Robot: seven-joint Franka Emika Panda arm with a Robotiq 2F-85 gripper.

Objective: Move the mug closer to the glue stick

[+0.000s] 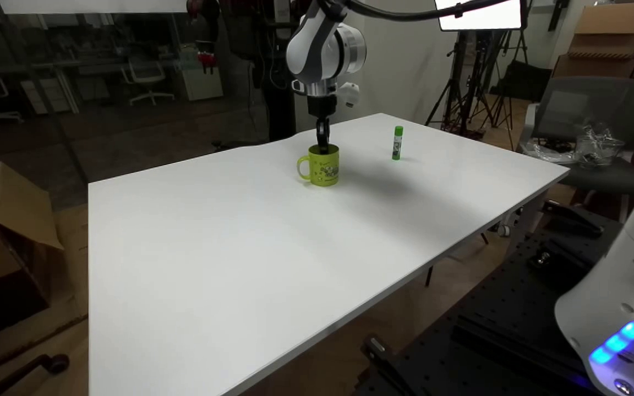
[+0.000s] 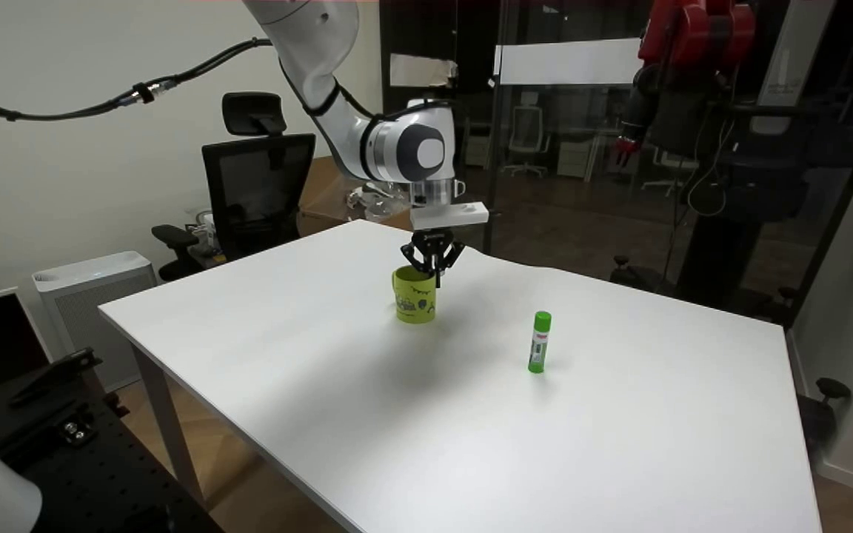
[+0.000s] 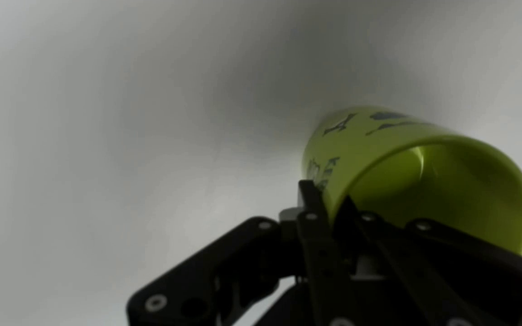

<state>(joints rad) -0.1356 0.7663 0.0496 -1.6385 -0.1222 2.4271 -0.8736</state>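
Note:
The lime-green mug [image 1: 323,171] appears upright on the white table, and its handle shows at one side in an exterior view. It also shows in an exterior view [image 2: 415,302] and in the wrist view [image 3: 381,136]. My black gripper [image 1: 323,146] is over its rim, with one finger inside and one outside. In the wrist view, the gripper [image 3: 330,203] is shut on the mug's wall, and its fingers hide part of the rim. The slim green glue stick [image 2: 539,343] stands upright some way from the mug; it also shows in an exterior view [image 1: 397,144].
The white table [image 1: 201,264] bears the mug and the glue stick. A far table edge lies behind the gripper. A dark robot mount [image 1: 476,330] stands beside the table. Chairs [image 2: 260,185], a cardboard box [image 1: 14,220] and tripods stand around it.

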